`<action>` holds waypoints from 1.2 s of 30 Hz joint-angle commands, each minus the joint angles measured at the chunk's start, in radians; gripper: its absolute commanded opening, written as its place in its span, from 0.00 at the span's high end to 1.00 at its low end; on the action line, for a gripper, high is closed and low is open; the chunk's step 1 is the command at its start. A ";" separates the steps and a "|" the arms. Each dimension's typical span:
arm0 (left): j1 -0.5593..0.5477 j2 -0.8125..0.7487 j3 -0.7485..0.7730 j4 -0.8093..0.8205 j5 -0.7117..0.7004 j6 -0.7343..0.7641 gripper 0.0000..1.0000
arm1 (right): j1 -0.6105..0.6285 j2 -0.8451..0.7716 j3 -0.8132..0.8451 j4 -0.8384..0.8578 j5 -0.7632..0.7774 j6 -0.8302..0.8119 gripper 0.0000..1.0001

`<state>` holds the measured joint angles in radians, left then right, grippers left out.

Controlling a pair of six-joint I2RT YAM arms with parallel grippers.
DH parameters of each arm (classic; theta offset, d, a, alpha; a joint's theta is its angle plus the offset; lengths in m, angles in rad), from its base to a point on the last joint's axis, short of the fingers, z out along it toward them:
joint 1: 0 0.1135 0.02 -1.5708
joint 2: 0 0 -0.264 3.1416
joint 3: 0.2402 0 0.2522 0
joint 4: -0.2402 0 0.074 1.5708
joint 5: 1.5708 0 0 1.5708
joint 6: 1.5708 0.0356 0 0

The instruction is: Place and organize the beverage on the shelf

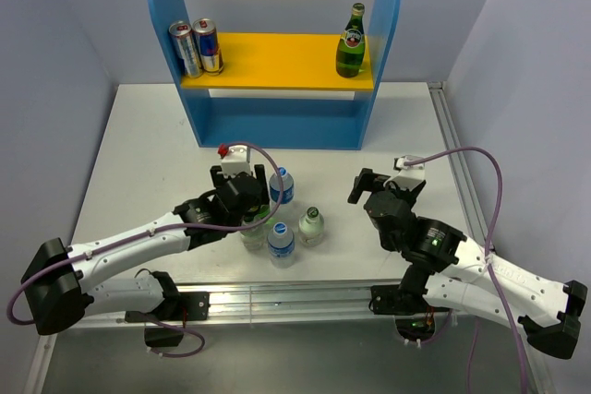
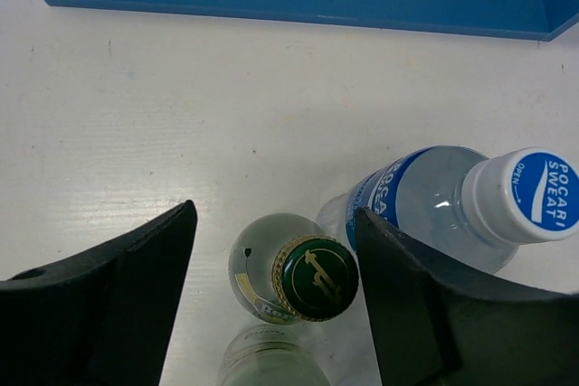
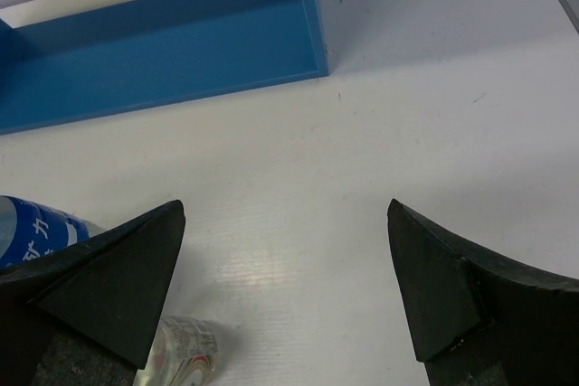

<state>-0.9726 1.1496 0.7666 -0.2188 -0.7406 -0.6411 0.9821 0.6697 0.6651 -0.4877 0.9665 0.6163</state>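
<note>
On the table in front of the shelf, the left gripper is hanging over the bottle cluster. Its jaws are standing apart and straddling an upright green glass bottle with a green-and-gold cap. A gap is showing on the left finger's side. The right finger is sitting just beside the cap, and I can't tell if it's touching. Nothing is clamped.

The Pocari bottle, blue label and white cap, is standing just outside the right finger and close against the green one. A clear bottle is showing at the bottom edge of the left wrist view, just in front of the green one.

Two more are standing near the front of the cluster: a second blue-capped bottle and a green-capped bottle.

The right gripper is hovering over bare table to the right of the cluster, jaws spread wide and holding nothing.

On the yellow board, one green bottle is standing upright at the right end and two cans are sitting side by side at the left end.
</note>
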 commanded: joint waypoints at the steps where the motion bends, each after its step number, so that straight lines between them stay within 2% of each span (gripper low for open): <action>1: -0.008 -0.008 -0.003 0.055 -0.039 -0.012 0.25 | 0.004 -0.005 -0.012 0.012 0.038 0.010 0.00; 18: -0.014 0.016 0.002 0.035 -0.069 -0.015 0.53 | 0.003 -0.012 -0.021 0.017 0.038 0.013 0.00; 21: -0.017 0.027 0.003 0.024 -0.077 -0.023 0.66 | 0.003 -0.010 -0.022 0.017 0.038 0.016 0.00; 22: -0.018 0.029 0.003 0.024 -0.078 -0.023 0.77 | 0.004 -0.010 -0.022 0.017 0.037 0.016 0.00; 26: -0.021 0.045 0.025 0.004 -0.092 -0.029 1.00 | 0.003 -0.010 -0.022 0.021 0.037 0.013 0.00; 30: -0.023 0.055 0.091 -0.042 -0.105 -0.008 1.00 | 0.004 -0.010 -0.022 0.023 0.035 0.013 0.00; 36: -0.023 0.081 0.341 -0.154 -0.143 0.102 1.00 | 0.003 -0.027 -0.027 0.026 0.031 0.010 0.00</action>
<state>-0.9936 1.2480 0.9207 -0.3782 -0.8104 -0.6174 0.9821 0.6601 0.6453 -0.4873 0.9714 0.6163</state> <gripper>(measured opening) 0.379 0.998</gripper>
